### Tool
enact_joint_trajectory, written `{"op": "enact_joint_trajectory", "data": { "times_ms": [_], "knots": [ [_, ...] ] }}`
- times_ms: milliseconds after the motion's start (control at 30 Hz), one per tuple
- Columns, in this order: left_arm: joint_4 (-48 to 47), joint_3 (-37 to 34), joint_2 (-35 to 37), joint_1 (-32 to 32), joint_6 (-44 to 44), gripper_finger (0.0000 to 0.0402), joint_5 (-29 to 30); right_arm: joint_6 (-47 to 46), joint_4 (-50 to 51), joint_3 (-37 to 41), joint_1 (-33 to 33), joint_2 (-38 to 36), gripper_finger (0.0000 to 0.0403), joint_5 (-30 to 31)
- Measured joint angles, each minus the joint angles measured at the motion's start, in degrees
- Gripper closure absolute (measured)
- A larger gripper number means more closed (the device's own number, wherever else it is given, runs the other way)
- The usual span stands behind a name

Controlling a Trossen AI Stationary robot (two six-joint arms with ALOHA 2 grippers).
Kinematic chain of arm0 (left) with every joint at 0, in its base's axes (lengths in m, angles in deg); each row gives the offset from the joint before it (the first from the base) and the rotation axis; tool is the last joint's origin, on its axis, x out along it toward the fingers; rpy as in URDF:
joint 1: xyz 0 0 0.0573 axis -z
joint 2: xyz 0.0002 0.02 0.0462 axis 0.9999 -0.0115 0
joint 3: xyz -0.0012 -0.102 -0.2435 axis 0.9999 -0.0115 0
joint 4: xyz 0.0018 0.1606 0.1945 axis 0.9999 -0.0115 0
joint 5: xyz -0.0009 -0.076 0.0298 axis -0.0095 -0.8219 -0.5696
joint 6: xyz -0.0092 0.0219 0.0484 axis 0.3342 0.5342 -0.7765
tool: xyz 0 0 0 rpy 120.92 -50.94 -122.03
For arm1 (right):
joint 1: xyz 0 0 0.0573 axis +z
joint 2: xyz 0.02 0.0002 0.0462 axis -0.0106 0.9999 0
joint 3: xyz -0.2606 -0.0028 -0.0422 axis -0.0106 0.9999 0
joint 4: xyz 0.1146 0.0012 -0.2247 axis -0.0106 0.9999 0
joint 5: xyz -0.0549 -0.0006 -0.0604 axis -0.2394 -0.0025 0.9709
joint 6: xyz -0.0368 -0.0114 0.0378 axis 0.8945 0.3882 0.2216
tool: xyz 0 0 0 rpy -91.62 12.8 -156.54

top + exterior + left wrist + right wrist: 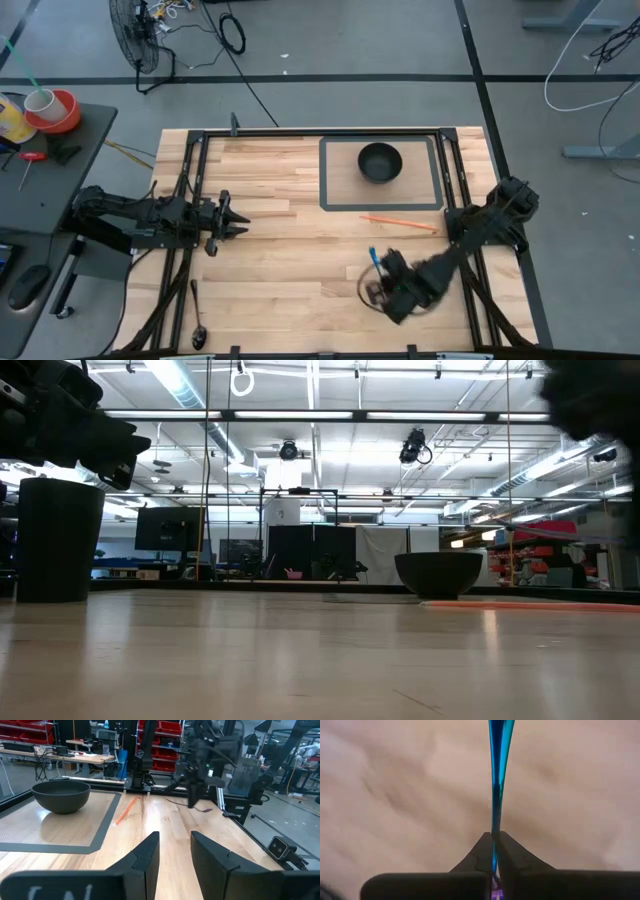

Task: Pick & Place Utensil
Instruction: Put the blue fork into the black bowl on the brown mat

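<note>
A slim, shiny blue utensil [497, 770] is in my right gripper [495, 845], which is shut on it over the near right part of the table [385, 280]. In the high view the utensil's blue end [372, 257] sticks out past the fingers. A black bowl [380, 162] sits on a grey-edged mat [330, 190] at the far middle. My left gripper [175, 855] is open and waits at the table's left side [235, 217], touching nothing. A dark spoon [197, 318] lies flat near the near left corner. My right gripper pinches the blue utensil's thin shaft [494, 827] between its two fingers. The fingers lie across the shaft, which sticks out sideways from between the fingertips. Which end of the utensil is inside the fingers is hidden by the gripper. The utensil is held clear of the table.
A thin orange stick [398, 221] lies on the wood just near of the mat, between the bowl and my right gripper. Black frame rails [195, 170] run along the table's left and right sides. Bare wood [300, 270] spans the middle of the table.
</note>
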Motion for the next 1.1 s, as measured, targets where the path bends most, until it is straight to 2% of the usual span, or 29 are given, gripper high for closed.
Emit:
{"op": "enact_joint_trajectory", "data": {
  "times_ms": [200,567,733,967,1100],
  "knots": [
    [0.0,-0.02,0.0,0.0,-0.01,0.0287,0.0,10.63,0.29,0.0,-10.43,-3.31,0.0392,8.06],
    [0.0,-0.02,0.0,0.0,0.01,0.0287,0.0,28.2,5.09,-0.05,-30.59,-16.81,0.0392,24.47],
    [0.0,-0.01,-0.02,0.0,-0.01,0.0287,0.0,38.25,3.45,-0.07,-39.89,-19.45,0.0392,30.35],
    [0.0,-0.02,0.0,0.01,-0.01,0.0287,0.01,53.04,-3.24,0.51,-50.99,-16.61,0.0391,32.66],
    [0.0,-0.01,0.0,0.02,-0.01,0.0287,0.01,59.41,-10.98,3.61,-57.33,-14.89,0.0391,28.92]
  ]
}}
